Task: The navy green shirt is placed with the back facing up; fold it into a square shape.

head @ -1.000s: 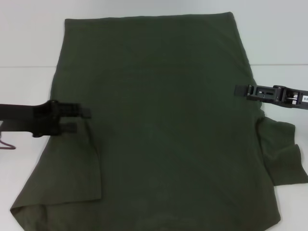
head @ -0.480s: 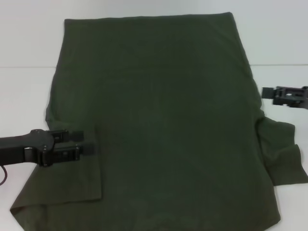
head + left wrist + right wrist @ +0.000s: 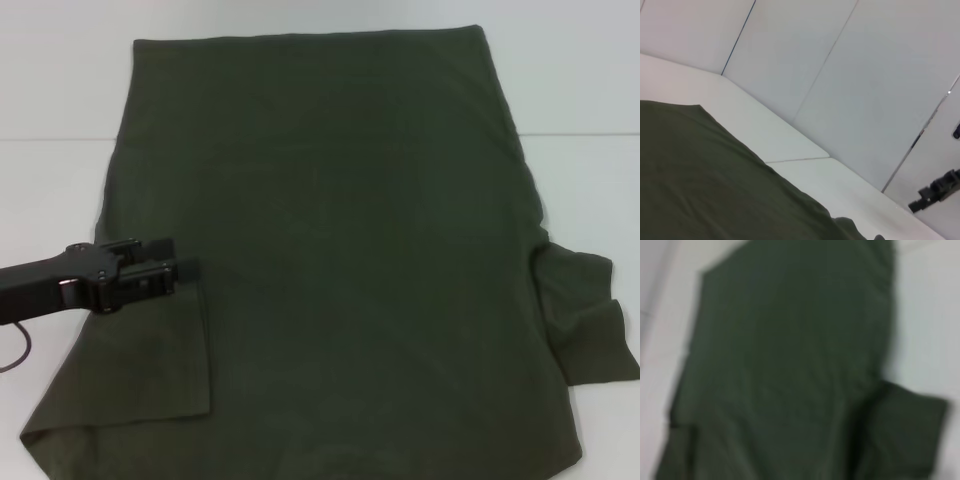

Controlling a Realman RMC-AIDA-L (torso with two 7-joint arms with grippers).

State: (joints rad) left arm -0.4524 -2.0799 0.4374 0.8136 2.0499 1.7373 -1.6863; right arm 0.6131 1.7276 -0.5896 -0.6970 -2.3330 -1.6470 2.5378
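Your white bench (image 3: 50,190) carries the dark green shirt (image 3: 330,260), which lies flat across nearly all of it, plain side up, with the far edge straight and the near edge running out of the head view. By the look of it you are early in the fold. On the robot's left the sleeve (image 3: 165,350) is already turned in over the body, its flap lying smooth with a clean vertical edge. On the right the other sleeve (image 3: 590,315) sticks out past the shirt's side onto the bench, unfolded. That leaves the right sleeve, then the lengthwise folds that would bring the cloth to a square; none of those shows any start.

The left gripper (image 3: 185,270) sits low at the shirt's left edge, just above the folded flap, its jaws well open. It pinches no cloth; you cannot tell from here whether it rests on it.

The right gripper is out of the head view. The left wrist view does catch a small black piece (image 3: 937,192) well off beyond the shirt's far side, probably that arm, but too small to tell how its jaws stand. The right wrist view looks down from above on the whole shirt and confirms both sleeves' states, the out-turned one (image 3: 912,432) plainly.
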